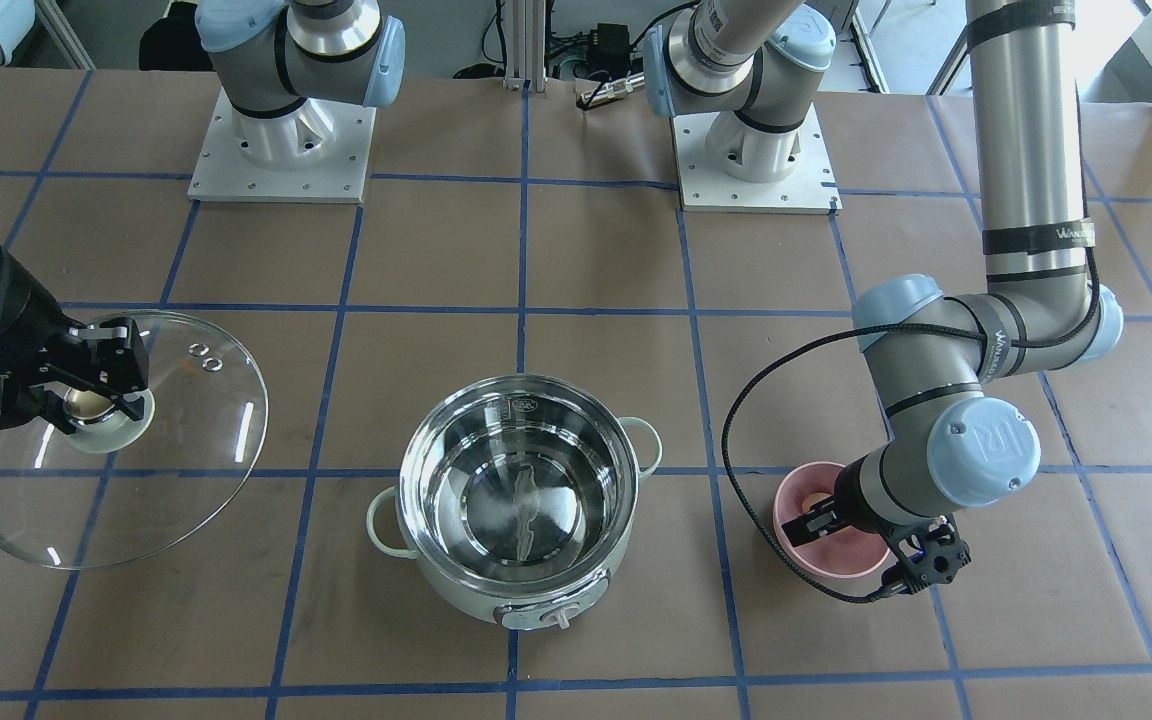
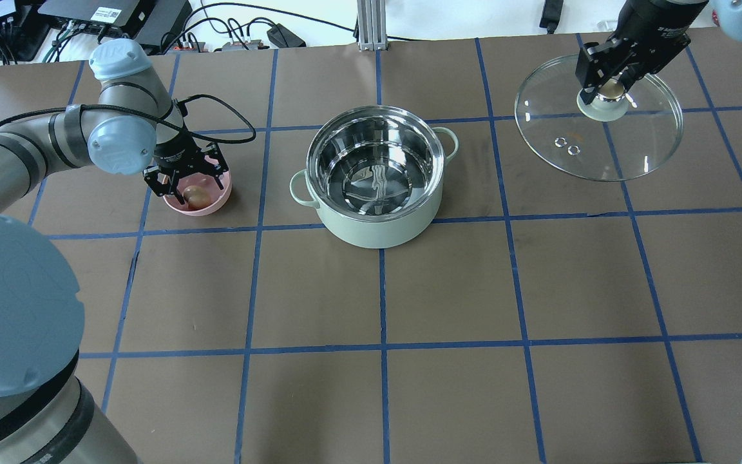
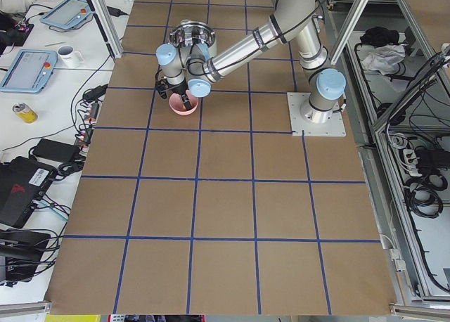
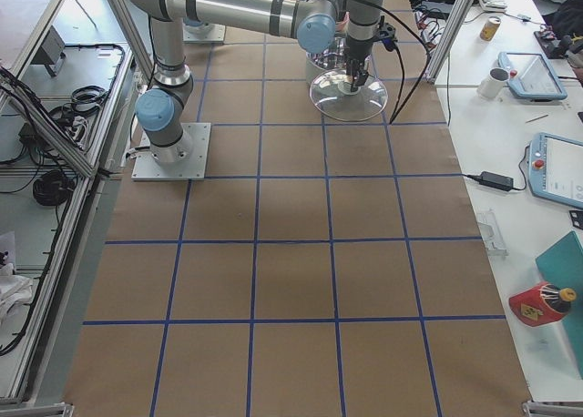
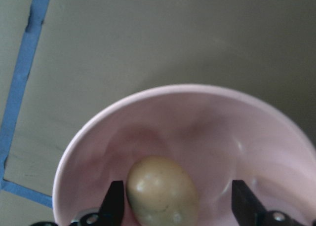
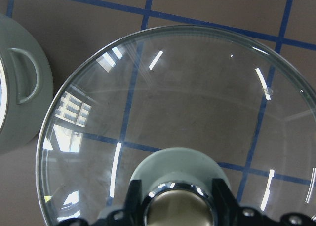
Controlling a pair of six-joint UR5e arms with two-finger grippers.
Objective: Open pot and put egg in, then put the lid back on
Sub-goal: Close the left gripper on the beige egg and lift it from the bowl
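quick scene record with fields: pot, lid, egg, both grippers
pot: open, empty, mid-table
lid: off the pot, to one side
egg: in pink bowl
left gripper: open, a finger on either side of egg
right gripper: shut on lid's knob
stage: egg not yet lifted

Brown table, blue tape grid, under left claw. Beyond claw: aluminium post, black cables, white bench with 2 teach pendants, mug, can.

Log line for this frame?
pot open, empty | left gripper jaws open around egg in pink bowl | right gripper holds lid by knob
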